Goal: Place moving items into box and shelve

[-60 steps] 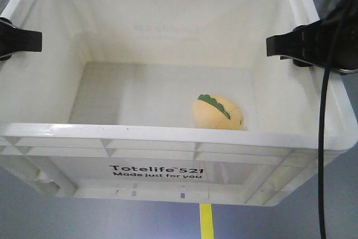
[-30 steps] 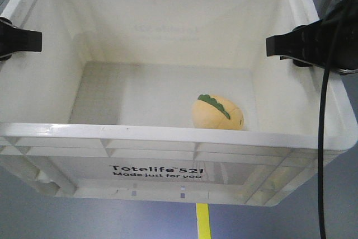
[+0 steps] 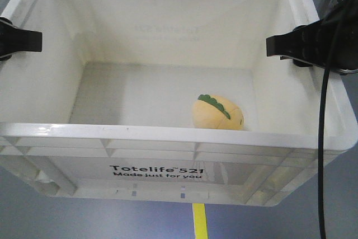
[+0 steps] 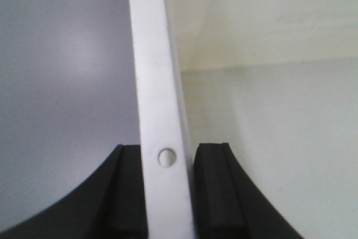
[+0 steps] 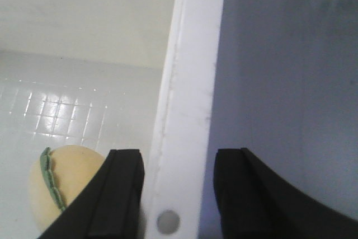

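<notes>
white plastic box [image 3: 168, 132], rectangular, smooth glossy walls, ribbed rim with gridded pockets along the front, black print "totelife 521 made just for you" on the front face. the inside floor shows a fine square grid texture in the right wrist view. there is a small round hole in the rim beside each grip.

plush toy [image 3: 219, 113] is soft, matte yellow-orange and egg-shaped. it lies on the box floor right of centre, close to the front wall, with its lower edge hidden by the front rim. its long axis runs roughly left-right in the front view, a little tilted. a green scalloped strip crosses its top diagonally, upper left to lower right. can't tell which way the face points.

left gripper [image 4: 168, 152] has black rubbery pads clamped on the left wall rim, one pad each side, both touching. right gripper [image 5: 179, 158] is clenched on the right wall rim the same way. its inner pad is against the rim, and a thin shadowed sliver shows by the outer pad.

a black cable [image 3: 323, 138] hangs down past the right front corner. grey floor [image 3: 84, 219] lies below, with a yellow stripe [image 3: 198, 222].
</notes>
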`<state>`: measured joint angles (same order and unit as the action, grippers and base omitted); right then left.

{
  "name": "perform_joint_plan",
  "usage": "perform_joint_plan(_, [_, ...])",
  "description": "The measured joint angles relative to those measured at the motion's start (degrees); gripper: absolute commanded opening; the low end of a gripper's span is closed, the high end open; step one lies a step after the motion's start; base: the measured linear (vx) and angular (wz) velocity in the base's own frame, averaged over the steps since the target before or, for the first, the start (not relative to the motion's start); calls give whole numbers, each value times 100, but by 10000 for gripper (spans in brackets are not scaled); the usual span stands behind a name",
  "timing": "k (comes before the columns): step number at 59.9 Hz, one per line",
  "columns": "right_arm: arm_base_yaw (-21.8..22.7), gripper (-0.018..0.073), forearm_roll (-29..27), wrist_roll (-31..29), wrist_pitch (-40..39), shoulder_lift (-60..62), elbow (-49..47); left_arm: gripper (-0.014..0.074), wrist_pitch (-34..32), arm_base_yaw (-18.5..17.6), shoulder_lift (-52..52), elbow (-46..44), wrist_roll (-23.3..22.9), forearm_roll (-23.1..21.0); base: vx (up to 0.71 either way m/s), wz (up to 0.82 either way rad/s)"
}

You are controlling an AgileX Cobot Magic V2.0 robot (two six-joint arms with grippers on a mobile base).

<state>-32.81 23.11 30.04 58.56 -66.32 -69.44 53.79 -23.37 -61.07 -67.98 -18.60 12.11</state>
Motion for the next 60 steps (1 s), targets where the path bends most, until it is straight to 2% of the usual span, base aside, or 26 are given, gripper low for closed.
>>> perform_joint_plan(60, [0, 148, 0, 0, 0, 0, 0, 140, 0, 0, 0, 0, 0, 0, 13, 1])
